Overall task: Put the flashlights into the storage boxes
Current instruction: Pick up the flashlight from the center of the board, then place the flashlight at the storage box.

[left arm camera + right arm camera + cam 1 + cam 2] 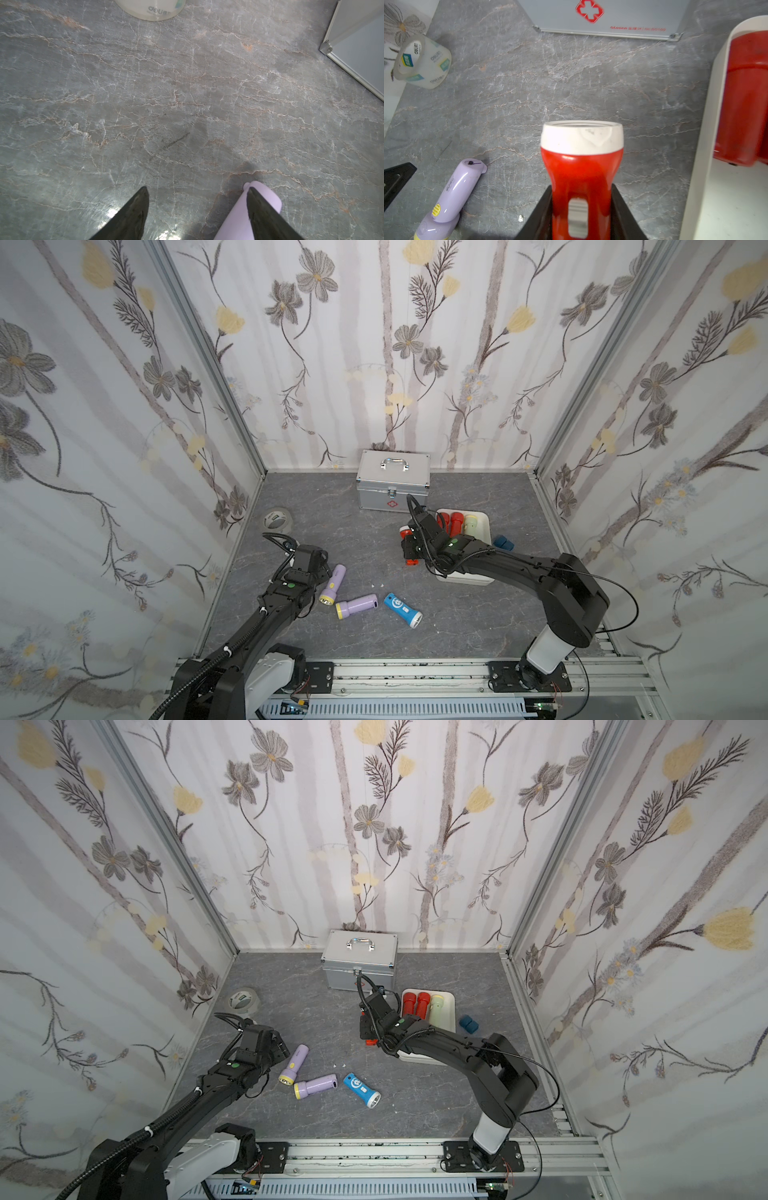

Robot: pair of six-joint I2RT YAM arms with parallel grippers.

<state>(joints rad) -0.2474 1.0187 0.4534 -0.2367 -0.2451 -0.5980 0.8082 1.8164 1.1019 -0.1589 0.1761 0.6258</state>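
My right gripper (409, 548) (581, 187) is shut on a red flashlight with a white head (581, 166), just left of the white storage box (487, 523) (708, 145). Inside the box lie two red flashlights (444, 520) (457, 522) and a pale green one (471, 524). Two lilac flashlights (333, 585) (357, 605) and a blue one (402, 609) lie on the floor at front centre. My left gripper (322, 568) (197, 189) is open beside the upper lilac flashlight (234, 218), one finger crossing over it.
A silver case with a red cross (392, 481) stands at the back wall. A roll of clear tape (277, 519) lies at the left wall. Two dark blue blocks (503, 542) sit right of the box. Patterned walls close in three sides.
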